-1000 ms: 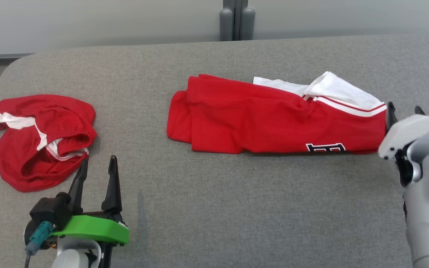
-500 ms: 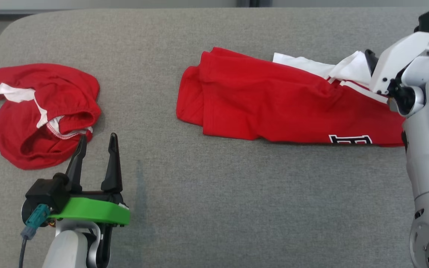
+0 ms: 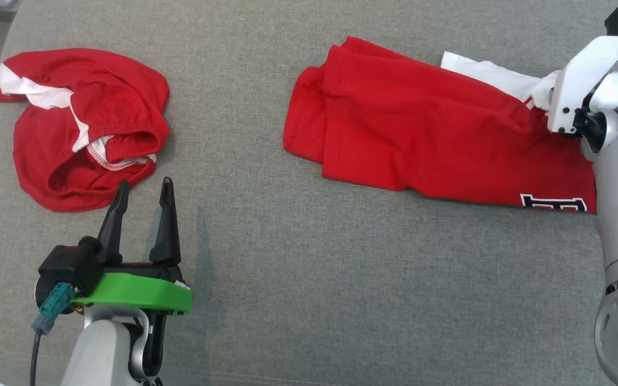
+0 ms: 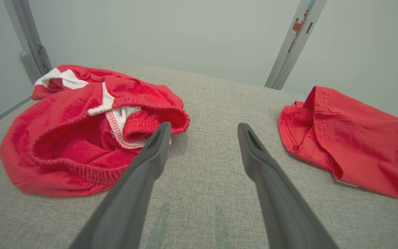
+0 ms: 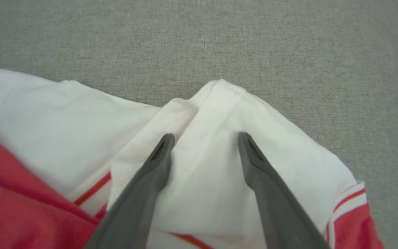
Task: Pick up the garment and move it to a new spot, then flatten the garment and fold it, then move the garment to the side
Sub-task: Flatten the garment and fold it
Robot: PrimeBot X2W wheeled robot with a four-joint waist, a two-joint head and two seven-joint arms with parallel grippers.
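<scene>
Since a second ago the right arm (image 3: 617, 177) has swung from the right end of the garment (image 3: 427, 128) to above its white sleeve (image 5: 219, 166). The head camera has also tipped downward, so the cloth's shift in that view is the camera's, not the cloth's. The garment, a red shirt folded into a long band, lies on the grey worktop (image 3: 309, 279) to the right of the middle. Its white sleeve is at the far right corner, and black lettering (image 3: 553, 202) at the near right edge is partly hidden by the fold. The right tool (image 5: 206, 136) points down at the sleeve with its two dark fingers spread wide. The tips lie on or just above the white cloth, one on each side of a raised fold, and nothing is pinched between them. The left tool (image 3: 145, 184) hangs over bare worktop at the lower left, fingers also wide apart and holding nothing. Its left fingertip is just beside the waistband of a crumpled red and white piece of clothing (image 3: 83, 134), which lies at the left, well apart from the garment.
</scene>
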